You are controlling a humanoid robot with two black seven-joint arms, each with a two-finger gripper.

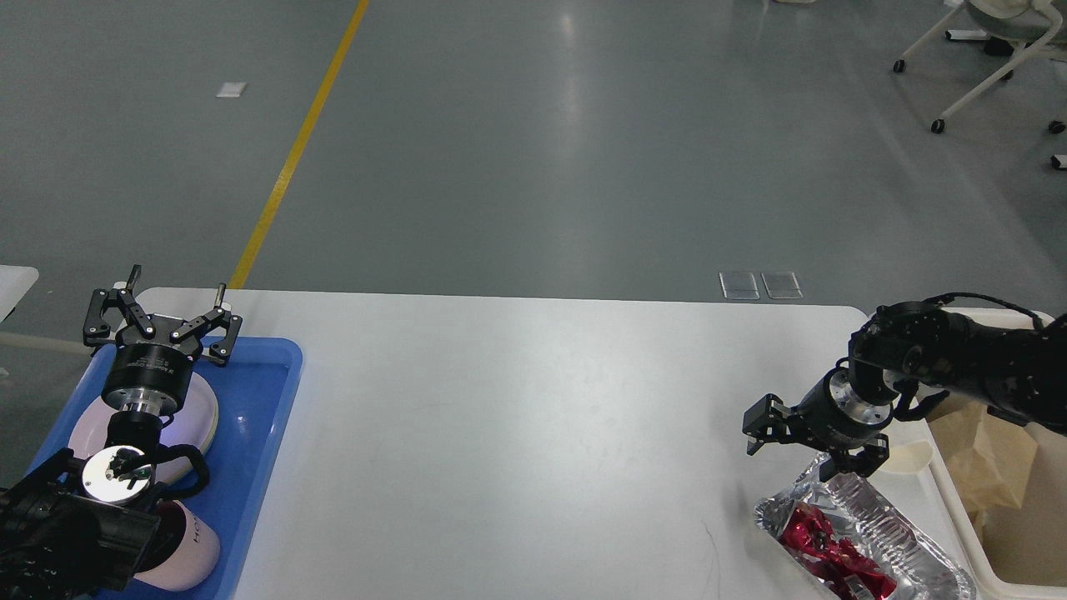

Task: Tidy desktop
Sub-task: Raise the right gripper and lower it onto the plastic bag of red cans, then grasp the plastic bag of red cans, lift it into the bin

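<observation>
The white desktop [517,417] fills the lower view. At its right front lies a crumpled foil tray [884,525] with a red wrapper [825,550] in it. A white paper cup [909,454] lies beside it, mostly hidden by my right arm. My right gripper [792,446] is open and empty, low over the far end of the foil tray. My left gripper [158,312] is open and empty above a blue tray [258,417], which holds a white plate [196,417] and a white cup [187,550].
A cream bin [1000,533] stands at the desktop's right edge with brown paper [992,467] inside. An office chair [992,50] stands on the grey floor at the far right. A yellow line [292,158] runs along the floor.
</observation>
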